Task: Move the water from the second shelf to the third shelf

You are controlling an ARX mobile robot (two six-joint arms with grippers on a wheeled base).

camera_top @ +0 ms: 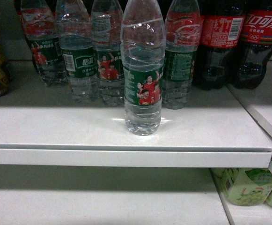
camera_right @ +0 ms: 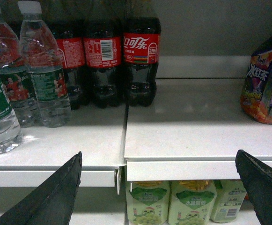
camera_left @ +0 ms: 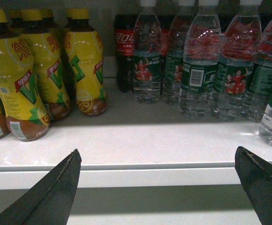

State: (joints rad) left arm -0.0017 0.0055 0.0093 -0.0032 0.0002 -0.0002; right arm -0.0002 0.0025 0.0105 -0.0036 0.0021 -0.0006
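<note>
Looking at where things stand, the job hasn't really kicked off yet, I'd say. Biggest thing first: the white shelf (camera_top: 56,131) runs straight across ahead of both pincers, and the lower shelf (camera_top: 103,201) sits below it with some pale green drink packs (camera_right: 147,201) tucked under, right beneath the right pincer (camera_right: 159,187). The left pincer (camera_left: 157,185) has its two dark fingers spread wide apart with nothing between them, hanging just below the shelf edge; same story for the right one, fingers apart and empty. Up and left of the left pincer are the yellow tea bottles (camera_left: 25,79), and the cola bottles (camera_right: 140,56) stand up and a bit left of the right pincer, with a purple snack bag (camera_right: 267,84) up to its right. The water (camera_top: 143,70) is the lone green-label bottle standing upright near the shelf's front edge, forward of the row of water bottles (camera_top: 79,56), off to the right of the left pincer and to the left of the right one. So nothing's grabbed: approach, grip, lift and placing are all still to do.
</note>
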